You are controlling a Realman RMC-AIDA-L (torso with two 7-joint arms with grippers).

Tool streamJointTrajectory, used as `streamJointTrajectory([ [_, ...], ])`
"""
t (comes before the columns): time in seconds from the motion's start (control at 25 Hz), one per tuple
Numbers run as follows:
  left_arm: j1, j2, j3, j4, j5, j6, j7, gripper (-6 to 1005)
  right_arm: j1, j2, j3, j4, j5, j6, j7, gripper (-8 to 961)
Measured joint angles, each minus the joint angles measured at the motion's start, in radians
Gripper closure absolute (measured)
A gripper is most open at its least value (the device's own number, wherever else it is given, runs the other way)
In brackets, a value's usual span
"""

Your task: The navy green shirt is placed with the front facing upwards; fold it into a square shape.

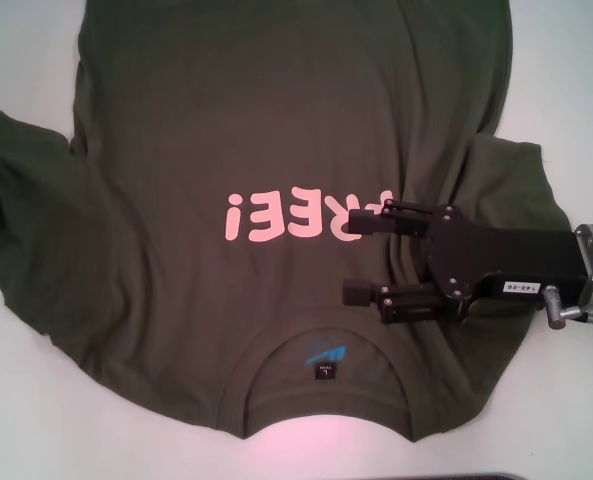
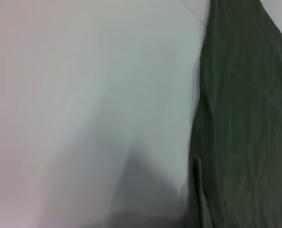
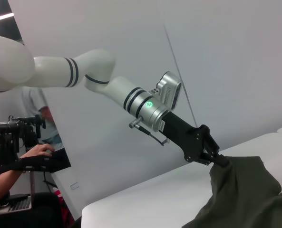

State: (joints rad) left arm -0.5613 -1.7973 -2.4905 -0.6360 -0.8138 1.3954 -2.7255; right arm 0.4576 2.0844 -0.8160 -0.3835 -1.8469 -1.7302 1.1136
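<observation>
**Olive shirt front-up on bench; right claw over chest, left claw on a raised fold**

Olive-green shirt (image 1: 276, 120) lies spread on the white bench (image 1: 566, 80), front up. The collar (image 1: 326, 343) is at the near edge and the hem runs off the far edge of the head view. Pink block letters (image 1: 276, 215) cross the chest and read upside down from the head camera. A small dark label (image 1: 325, 370) with a blue mark above it sits inside the neck. The cloth is mostly smooth, with creases around both sleeves.

Right claw (image 1: 360, 253) is over the chest on the right side. Its fingers are spread, the far one covering the start of the lettering.

Left claw (image 3: 216, 158) shows only in the right wrist view. It is pinching a bunched fold of the shirt and holding it up off the bench.

Hidden or unclear:
- The left sleeve is cut off by the left edge of the head view.
- The first letters of the print are behind the right claw.
- The label text is too small to read.
- The left wrist view shows only bare bench and a wrinkled strip of shirt.
</observation>
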Motion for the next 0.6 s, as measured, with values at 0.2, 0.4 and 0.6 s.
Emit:
streamJointTrajectory([
  [0.2,0.003,-0.003,-0.001,-0.034,0.025,0.01,-0.023,983,-0.002,0.0,0.0,0.0,0.0,0.0,0.0,65],
  [0.4,0.002,-0.004,-0.03,-0.039,0.016,0.079,-0.005,982,-0.002,0.0,0.0,0.0,0.0,-0.001,0.0,65],
  [0.6,-0.007,-0.006,-0.12,-0.039,0.008,0.196,0.028,982,-0.002,0.0,0.0,0.0,0.0,0.001,0.0,65],
])
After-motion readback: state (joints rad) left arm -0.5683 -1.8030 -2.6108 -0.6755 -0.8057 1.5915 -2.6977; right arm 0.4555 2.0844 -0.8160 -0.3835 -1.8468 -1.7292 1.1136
